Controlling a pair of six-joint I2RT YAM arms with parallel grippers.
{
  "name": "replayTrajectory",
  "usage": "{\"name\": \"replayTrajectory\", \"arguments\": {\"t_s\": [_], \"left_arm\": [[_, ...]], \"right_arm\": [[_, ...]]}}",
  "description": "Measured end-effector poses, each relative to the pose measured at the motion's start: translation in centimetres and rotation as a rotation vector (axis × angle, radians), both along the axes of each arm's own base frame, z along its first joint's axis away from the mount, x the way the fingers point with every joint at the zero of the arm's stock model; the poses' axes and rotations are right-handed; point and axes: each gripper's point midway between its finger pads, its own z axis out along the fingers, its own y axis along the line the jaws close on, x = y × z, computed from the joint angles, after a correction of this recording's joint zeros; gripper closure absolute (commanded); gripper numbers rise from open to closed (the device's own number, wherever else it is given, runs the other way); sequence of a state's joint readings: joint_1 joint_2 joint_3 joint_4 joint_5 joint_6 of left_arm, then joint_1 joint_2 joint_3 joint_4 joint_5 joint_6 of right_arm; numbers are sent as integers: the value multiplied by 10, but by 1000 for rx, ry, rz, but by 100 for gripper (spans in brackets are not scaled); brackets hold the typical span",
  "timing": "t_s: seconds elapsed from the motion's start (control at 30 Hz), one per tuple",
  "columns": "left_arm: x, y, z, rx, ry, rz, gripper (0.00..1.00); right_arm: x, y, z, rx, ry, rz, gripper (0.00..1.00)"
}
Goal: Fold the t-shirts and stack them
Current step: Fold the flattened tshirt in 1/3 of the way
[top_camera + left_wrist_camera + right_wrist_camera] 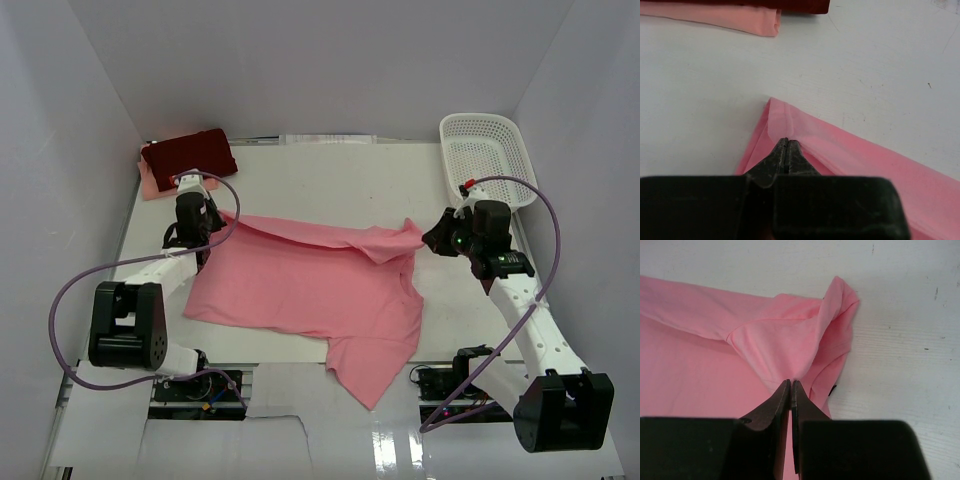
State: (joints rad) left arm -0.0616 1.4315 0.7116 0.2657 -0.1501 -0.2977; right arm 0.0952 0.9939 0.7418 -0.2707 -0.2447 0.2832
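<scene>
The salmon-pink t-shirt (310, 290) lies spread across the middle of the white table (330, 180), its far edge lifted and turned toward the near side in a loose fold, and one sleeve pointing off the near edge between the two arm bases. The left gripper (205, 215) sits at the shirt's far left corner. In the left wrist view its black fingers (775, 160) are pressed together with no gap, and the hemmed corner of pink cloth (790, 125) is pinched at their tips. The right gripper (430, 238) is at the shirt's far right corner. In the right wrist view its fingers (772, 407) show only a thin slit between them, clamped on a bunched, wrinkled fold of the same shirt (790, 340), which rises from the table there. At the far left corner of the table, well apart from the spread shirt, the dark maroon-red t-shirt (190, 155) lies folded on top of the pale peach-pink t-shirt (150, 185), whose edge shows beneath it. The white mesh basket (485, 155) stands at the far right corner, beyond the right arm.
</scene>
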Motion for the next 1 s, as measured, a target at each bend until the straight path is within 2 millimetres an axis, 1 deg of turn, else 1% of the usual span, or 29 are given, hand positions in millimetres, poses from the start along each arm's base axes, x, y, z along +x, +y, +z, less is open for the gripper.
{"name": "replayTrajectory", "arguments": {"t_s": [0.23,0.33,0.53,0.77,1.0], "left_arm": [[-7,1,1,2,11,3,100],[-10,1,-1,-3,18,6,100],[-19,2,-15,-27,80,28,100],[-31,4,-31,-41,157,59,100],[-42,11,-42,-35,215,107,100]], "right_arm": [[-10,0,-10,-8,55,1,92],[-16,1,-15,-12,87,5,92],[-28,2,-28,-22,164,9,92],[-40,3,-39,-23,228,7,92],[-61,10,-67,-24,316,33,92]]}}
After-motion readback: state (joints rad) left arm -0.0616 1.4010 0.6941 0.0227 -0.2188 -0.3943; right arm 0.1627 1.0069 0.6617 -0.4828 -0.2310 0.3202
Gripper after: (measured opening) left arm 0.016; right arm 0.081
